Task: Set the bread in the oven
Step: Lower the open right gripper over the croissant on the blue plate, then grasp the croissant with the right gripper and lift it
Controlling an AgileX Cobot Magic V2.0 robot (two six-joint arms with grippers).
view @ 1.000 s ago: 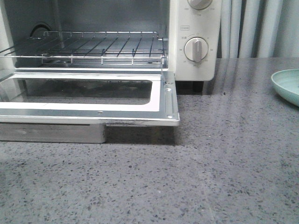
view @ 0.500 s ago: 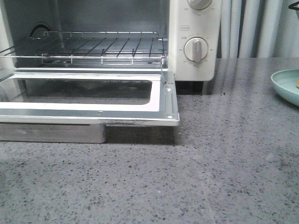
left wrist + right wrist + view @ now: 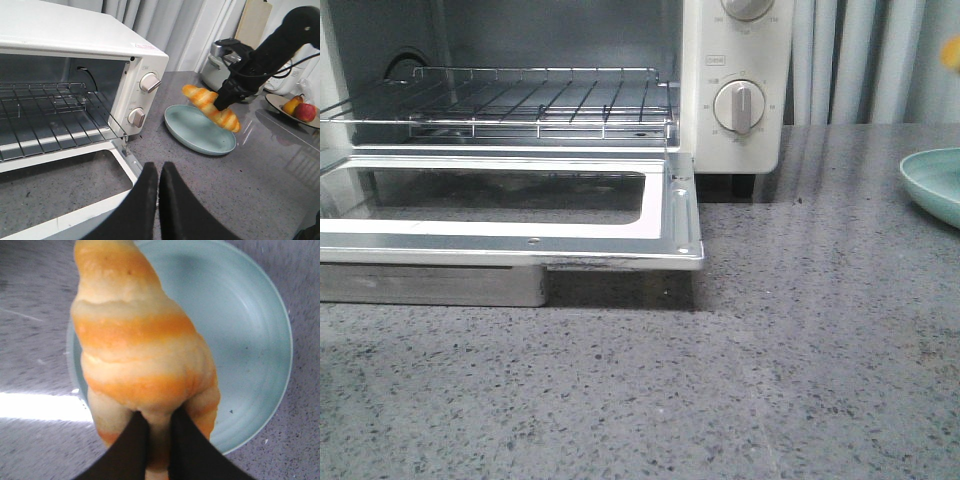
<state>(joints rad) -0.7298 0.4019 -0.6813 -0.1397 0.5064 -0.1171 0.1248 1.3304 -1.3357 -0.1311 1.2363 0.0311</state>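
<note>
The bread (image 3: 211,107) (image 3: 140,345), a golden-brown roll with pale stripes, hangs in the air above the pale green plate (image 3: 200,131) (image 3: 250,325). My right gripper (image 3: 155,422) (image 3: 222,97) is shut on it, the fingers pinching its middle. A blurred yellow bit of the bread (image 3: 950,52) shows at the front view's right edge. The cream-white oven (image 3: 735,90) (image 3: 75,45) stands at the left with its door (image 3: 520,215) dropped flat and the wire rack (image 3: 535,100) bare. My left gripper (image 3: 158,167) hovers over the counter by the door's corner, shut on nothing.
The plate (image 3: 932,185) sits right of the oven on the grey speckled counter. Behind it in the left wrist view stand a metal pot (image 3: 220,62), a wooden board (image 3: 254,22) and a dish of fruit (image 3: 296,106). Curtains hang at the back.
The bread has risen off the plate: half a second ago a sliver showed low by the plate's edge, now it appears higher at the front view's right edge.
</note>
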